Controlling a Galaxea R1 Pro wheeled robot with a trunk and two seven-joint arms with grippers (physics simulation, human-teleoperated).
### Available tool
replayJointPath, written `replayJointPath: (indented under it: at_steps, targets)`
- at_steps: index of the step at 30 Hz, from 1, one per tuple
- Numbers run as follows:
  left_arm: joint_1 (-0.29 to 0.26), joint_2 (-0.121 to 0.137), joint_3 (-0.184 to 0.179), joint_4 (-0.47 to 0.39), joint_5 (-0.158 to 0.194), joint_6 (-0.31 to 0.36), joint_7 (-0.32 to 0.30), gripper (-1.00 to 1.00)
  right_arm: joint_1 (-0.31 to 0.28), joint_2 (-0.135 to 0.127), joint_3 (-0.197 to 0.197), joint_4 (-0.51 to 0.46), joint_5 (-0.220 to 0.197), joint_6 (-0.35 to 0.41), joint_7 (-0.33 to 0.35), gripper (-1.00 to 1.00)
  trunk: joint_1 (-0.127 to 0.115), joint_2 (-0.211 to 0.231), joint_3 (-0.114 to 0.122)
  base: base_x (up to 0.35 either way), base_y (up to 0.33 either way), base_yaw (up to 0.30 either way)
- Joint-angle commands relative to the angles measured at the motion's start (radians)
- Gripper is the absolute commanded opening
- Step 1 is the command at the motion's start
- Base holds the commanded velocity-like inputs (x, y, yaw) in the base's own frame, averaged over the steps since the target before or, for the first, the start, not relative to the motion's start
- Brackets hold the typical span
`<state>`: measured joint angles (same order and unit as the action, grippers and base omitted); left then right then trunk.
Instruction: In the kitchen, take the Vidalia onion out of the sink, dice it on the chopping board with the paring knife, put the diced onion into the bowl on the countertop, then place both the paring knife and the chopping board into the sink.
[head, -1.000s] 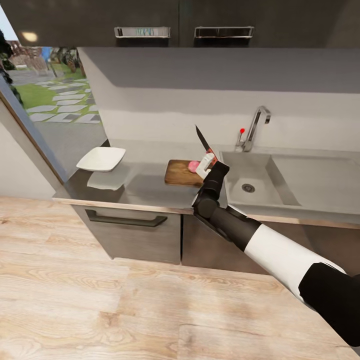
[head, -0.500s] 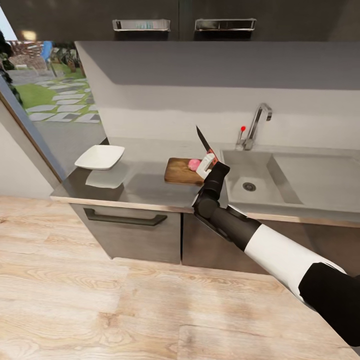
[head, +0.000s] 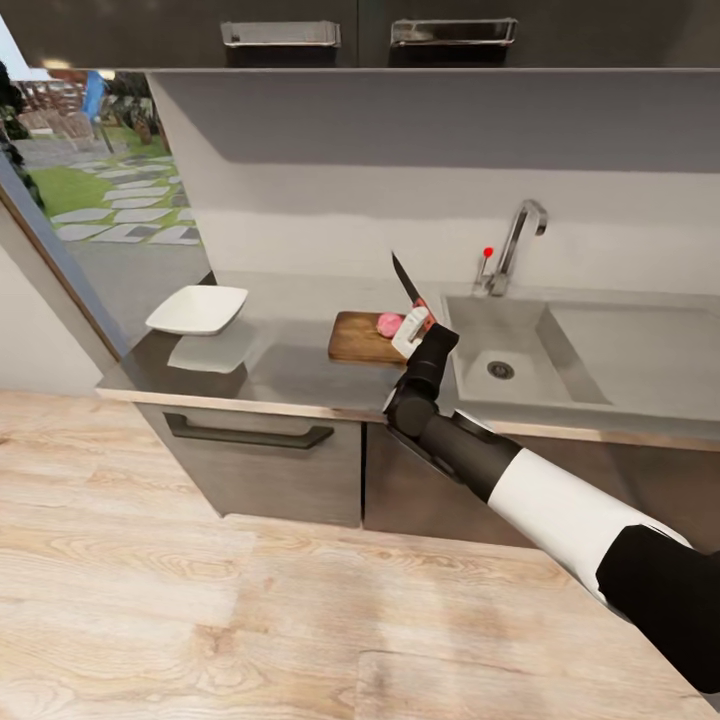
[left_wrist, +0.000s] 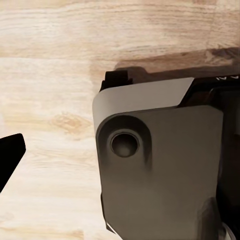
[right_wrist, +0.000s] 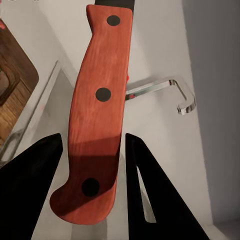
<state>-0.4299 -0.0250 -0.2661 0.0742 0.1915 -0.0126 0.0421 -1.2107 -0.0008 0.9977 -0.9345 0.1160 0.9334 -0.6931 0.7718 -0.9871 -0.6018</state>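
The paring knife (head: 405, 279) stands blade-up in my right gripper (head: 413, 330), which is shut on its red handle (right_wrist: 97, 115); a black finger (right_wrist: 35, 195) shows on each side of it. The gripper hangs over the right end of the chopping board (head: 358, 338), just left of the sink (head: 470, 335). The pinkish Vidalia onion (head: 388, 324) rests on the board right beside the gripper. The white bowl (head: 197, 308) sits at the left end of the grey countertop (head: 285, 365). In the left wrist view one black fingertip (left_wrist: 10, 160) sits far to the side, over wooden floor.
The chrome faucet (head: 517, 238) with a red knob (head: 487, 252) stands behind the basin, and a flat drainboard (head: 640, 350) lies to its right. A drawer with a black handle (head: 250, 436) is under the counter. Dark wall cabinets (head: 370, 30) hang overhead. A window (head: 100, 180) is at left.
The whole picture has shifted a little, so the camera moved. The onion shows more fully beside the gripper. My right gripper still holds the knife in the same pose.
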Motion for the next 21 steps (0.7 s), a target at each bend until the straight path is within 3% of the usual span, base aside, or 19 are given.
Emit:
replayJointPath:
  at_steps: [1, 21]
  targets:
    - [-0.001, -0.001, -0.008, 0.002, 0.009, -0.002, 0.001, 1.0, -0.001, 0.001, 0.003, 0.0, 0.005, 0.007, 0.0, -1.0, 0.004, -0.008, -0.004, 0.0, 0.0, 0.0]
    - [-0.001, -0.003, -0.008, 0.002, 0.009, -0.001, -0.001, 1.0, -0.001, 0.008, 0.008, 0.044, 0.001, 0.007, 0.005, -1.0, 0.081, -0.148, -0.067, 0.0, 0.0, 0.0]
